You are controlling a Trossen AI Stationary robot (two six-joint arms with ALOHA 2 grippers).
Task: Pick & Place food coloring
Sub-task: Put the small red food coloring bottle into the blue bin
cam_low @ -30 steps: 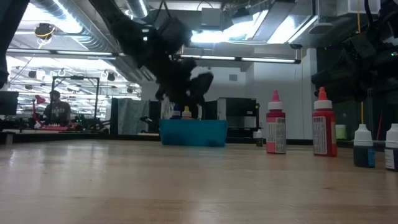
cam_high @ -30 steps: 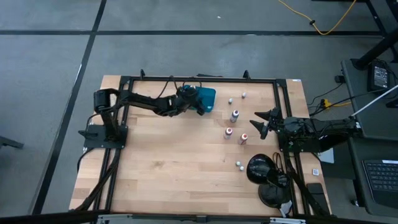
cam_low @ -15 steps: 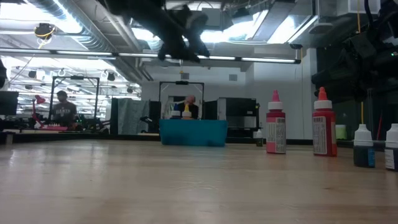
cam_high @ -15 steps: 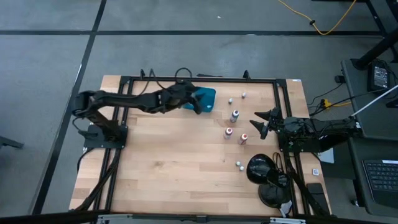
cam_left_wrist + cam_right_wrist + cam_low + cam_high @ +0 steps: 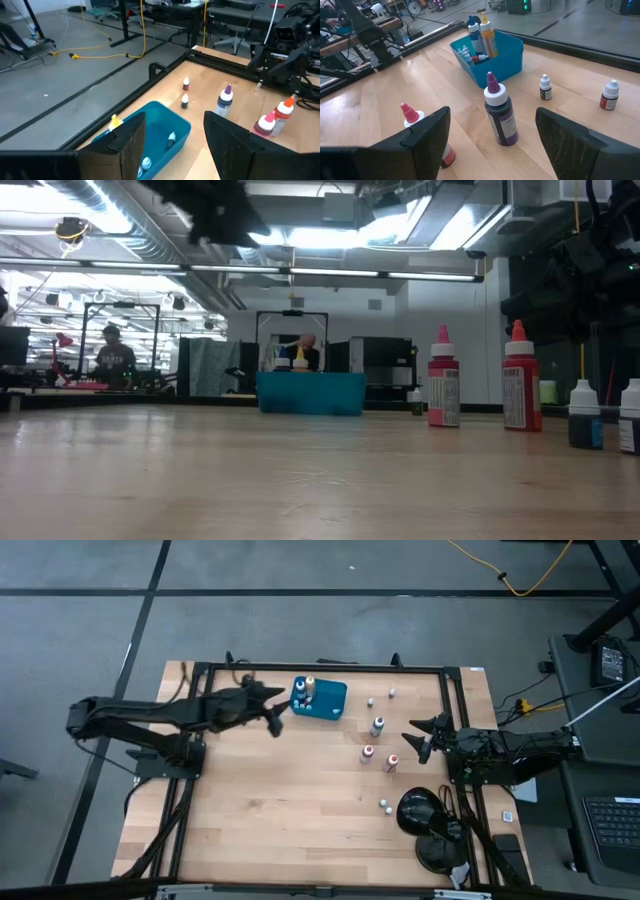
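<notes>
Now the left gripper (image 5: 277,712) hangs open and empty beside the teal tray (image 5: 330,700).

Low view: left arm (image 5: 215,210) is a dark blur, cut off at the top edge. One small bottle is clipped at the right edge. Tray (image 5: 310,393) wall hides all but the bottle tips inside. High view: labels on the bottles too small to read. Right wrist view: pink-capped bottle (image 5: 412,116) is half hidden behind a finger (image 5: 422,140).
</notes>
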